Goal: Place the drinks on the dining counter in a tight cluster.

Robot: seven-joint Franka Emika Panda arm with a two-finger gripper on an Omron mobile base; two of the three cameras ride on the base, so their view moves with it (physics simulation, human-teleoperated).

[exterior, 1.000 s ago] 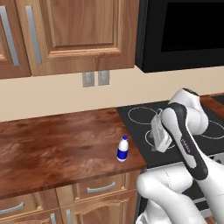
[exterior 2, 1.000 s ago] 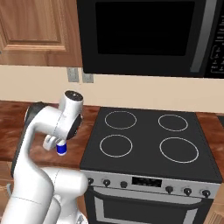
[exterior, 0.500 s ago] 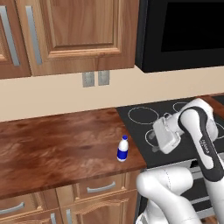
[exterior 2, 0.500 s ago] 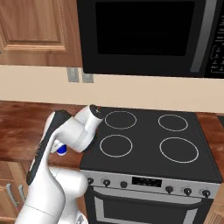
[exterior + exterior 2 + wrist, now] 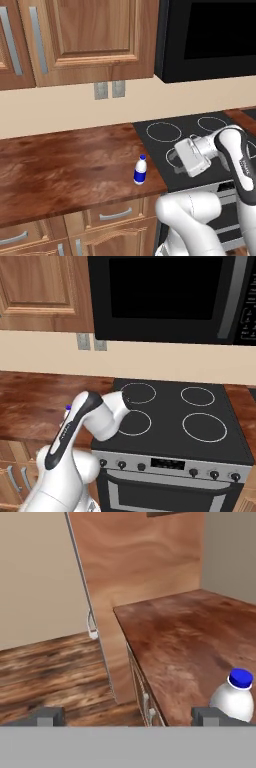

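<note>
**Jaws spread, empty; white bottle off my right tip**

My gripper is released: in the hand view the two dark fingertips sit far apart at the bottom, nothing between them. Past the gap between them I see wood floor and the cabinet fronts under the worktop.

The small white bottle with blue cap stands upright just beyond my right tip, close to it but apart, no contact visible. It sits on the reddish-brown wood worktop, near the front edge. The worktop runs away from my jaws toward a tall wood panel at its far end.

From the left base view, the white bottle stands near the worktop's front right corner, just beside the black cooktop. My hand hangs over the cooktop's front edge, to the right of the bottle, well clear of it.

From the right base view, my arm covers nearly all of the bottle; just a bit of blue cap peeks out at the arm's left edge. The microwave hangs above the cooktop.
</note>
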